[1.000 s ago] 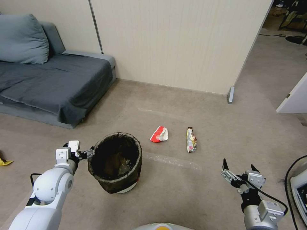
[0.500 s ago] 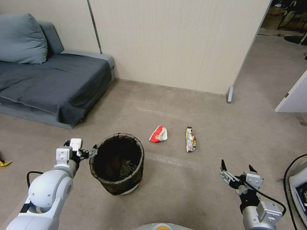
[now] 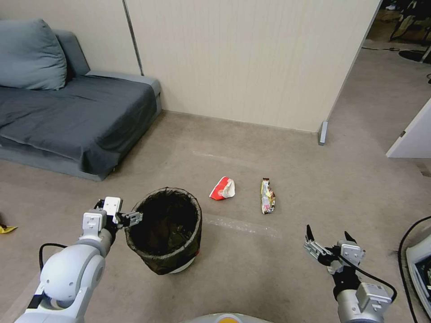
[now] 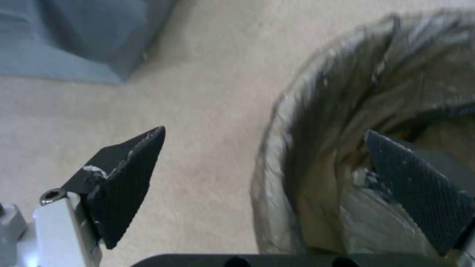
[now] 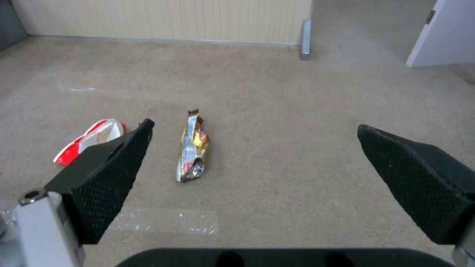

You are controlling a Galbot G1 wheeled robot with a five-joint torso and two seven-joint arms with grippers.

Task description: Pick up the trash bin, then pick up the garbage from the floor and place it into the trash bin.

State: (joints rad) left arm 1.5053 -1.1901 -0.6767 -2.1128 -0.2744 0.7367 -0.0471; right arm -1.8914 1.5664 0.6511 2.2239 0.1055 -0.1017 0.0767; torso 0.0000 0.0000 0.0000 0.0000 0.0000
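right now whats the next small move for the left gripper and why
Probably close on the bin's rim. The left gripper is open and straddles the rim of the bin: one finger outside over the floor, the other inside against the bag. The bin stands on the floor, not yet lifted. The right gripper waits open, short of the wrapper and carton.
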